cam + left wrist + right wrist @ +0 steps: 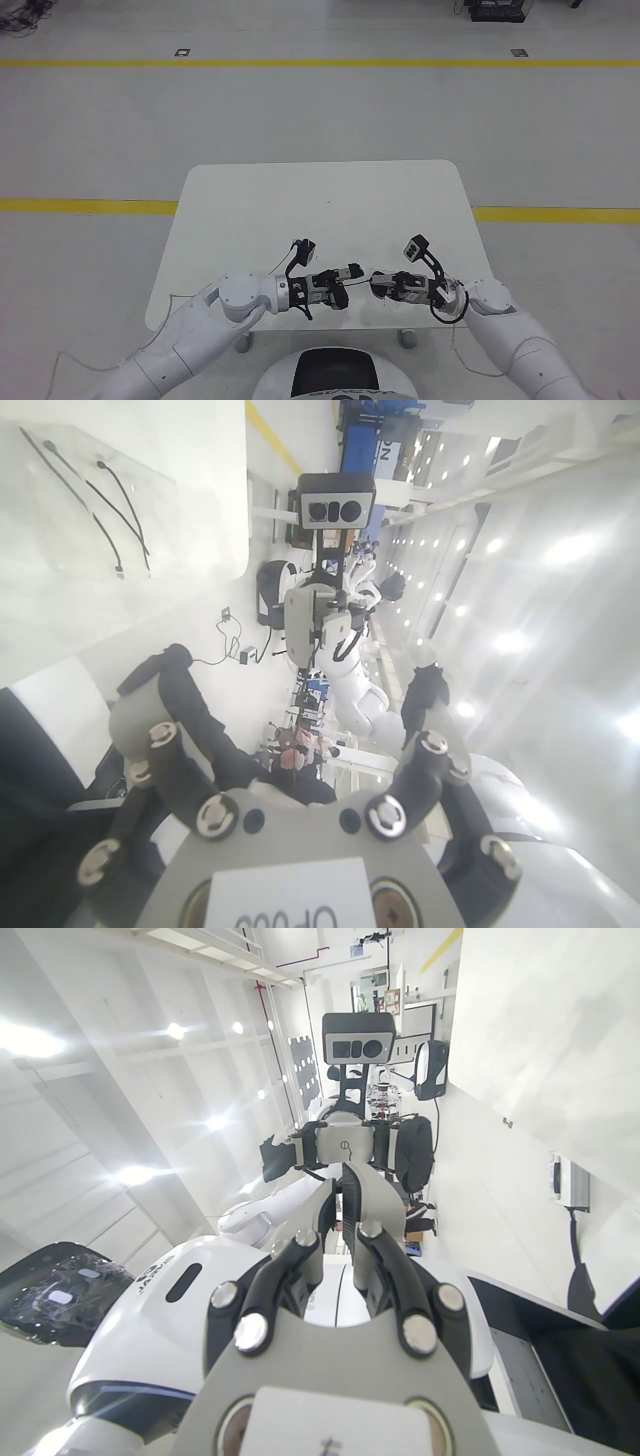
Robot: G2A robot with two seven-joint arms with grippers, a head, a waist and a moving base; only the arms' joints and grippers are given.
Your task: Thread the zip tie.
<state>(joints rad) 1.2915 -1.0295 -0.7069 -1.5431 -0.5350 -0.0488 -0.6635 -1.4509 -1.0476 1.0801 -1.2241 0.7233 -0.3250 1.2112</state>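
Both arms low over the near edge of the white surface, wrists turned inward so the two grippers face each other, tips close but apart.

Left gripper – fingers spread wide, released, nothing between them. From the right wrist view it shows head-on, one dark finger out to each side of its grey plate.

Right gripper – fingers clenched, only a narrow slit between the ribbed pads. In the left wrist view it sits edge-on, opposite the open left fingers.

Zip tie: a thin dark strand running out from the right gripper's pinched tips toward the left gripper, passing through the gap between the left fingers without touching either. Held in the air above the surface, not lying on it. Which end is pinched, head or tail, I cannot tell.

Further out on the surface, well apart from both grippers, several loose black ties lie flat side by side, slightly curved, small heads visible on some.
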